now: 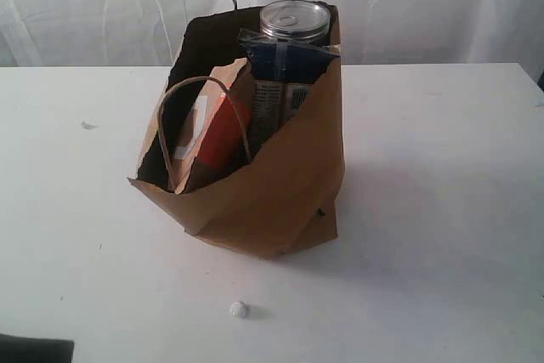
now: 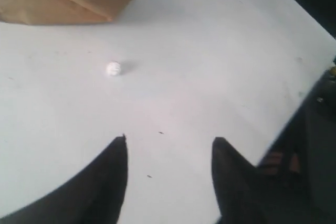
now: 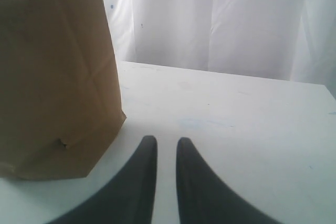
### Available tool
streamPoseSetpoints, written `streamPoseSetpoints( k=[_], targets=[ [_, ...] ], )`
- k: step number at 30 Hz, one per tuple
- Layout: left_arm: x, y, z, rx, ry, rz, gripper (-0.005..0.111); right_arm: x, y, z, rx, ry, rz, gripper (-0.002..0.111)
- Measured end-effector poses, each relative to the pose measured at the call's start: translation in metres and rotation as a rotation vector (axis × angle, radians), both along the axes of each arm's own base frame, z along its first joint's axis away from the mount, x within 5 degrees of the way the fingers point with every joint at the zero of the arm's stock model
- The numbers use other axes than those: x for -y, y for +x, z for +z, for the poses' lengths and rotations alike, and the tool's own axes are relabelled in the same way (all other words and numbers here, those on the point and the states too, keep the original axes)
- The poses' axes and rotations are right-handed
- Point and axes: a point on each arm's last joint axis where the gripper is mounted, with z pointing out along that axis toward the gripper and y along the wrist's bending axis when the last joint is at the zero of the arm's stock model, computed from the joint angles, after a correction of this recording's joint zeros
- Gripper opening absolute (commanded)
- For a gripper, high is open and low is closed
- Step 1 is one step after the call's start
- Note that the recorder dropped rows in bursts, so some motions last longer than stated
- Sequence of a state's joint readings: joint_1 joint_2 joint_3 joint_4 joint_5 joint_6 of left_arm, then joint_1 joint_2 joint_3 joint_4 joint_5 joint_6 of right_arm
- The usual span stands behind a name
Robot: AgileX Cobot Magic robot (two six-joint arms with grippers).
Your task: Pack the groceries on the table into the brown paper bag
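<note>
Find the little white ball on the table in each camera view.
Exterior view: little white ball on the table, in front of the brown paper bag.
Left wrist view: ball between the bag's corner and the open left pincer.
Right wrist view: not in it.
Shared landmark: the bag.

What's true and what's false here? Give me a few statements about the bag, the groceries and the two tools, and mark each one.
1. The brown paper bag stands on the table. True.
2. The can with the silver pull-tab lid lies on the table beside the bag. False: it sits in the bag, with its lid showing at the top.
3. The left tool is open and holds nothing. True.
4. The right tool grips the bag's side. False: it is beside the bag, clear of it, and holds nothing.
5. A small white lump lies on the table outside the bag. True.
</note>
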State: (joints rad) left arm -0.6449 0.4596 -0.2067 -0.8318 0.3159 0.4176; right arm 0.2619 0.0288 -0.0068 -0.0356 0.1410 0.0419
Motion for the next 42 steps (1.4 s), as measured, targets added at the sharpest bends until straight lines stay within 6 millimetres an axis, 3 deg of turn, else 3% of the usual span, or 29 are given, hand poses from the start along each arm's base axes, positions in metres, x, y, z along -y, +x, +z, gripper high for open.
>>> streamPoseSetpoints(
  k=[5, 12, 29, 34, 42],
  targets=[
    [-0.009, 0.011, -0.017, 0.109, 0.029, 0.134, 0.05, 0.0, 0.0, 0.0, 0.0, 0.0, 0.0, 0.013],
    [-0.015, 0.012, -0.035, 0.114, 0.06, 0.187, 0.05, 0.0, 0.0, 0.0, 0.0, 0.0, 0.0, 0.013],
    [-0.012, 0.007, -0.033, 0.059, 0.059, 0.137, 0.05, 0.0, 0.0, 0.0, 0.0, 0.0, 0.0, 0.013],
    [-0.019, 0.011, -0.037, 0.008, 0.122, 0.223, 0.05, 0.0, 0.0, 0.0, 0.0, 0.0, 0.0, 0.013],
    [-0.02, 0.021, -0.017, 0.112, 0.108, 0.294, 0.05, 0.0, 0.0, 0.0, 0.0, 0.0, 0.0, 0.013]
  ],
)
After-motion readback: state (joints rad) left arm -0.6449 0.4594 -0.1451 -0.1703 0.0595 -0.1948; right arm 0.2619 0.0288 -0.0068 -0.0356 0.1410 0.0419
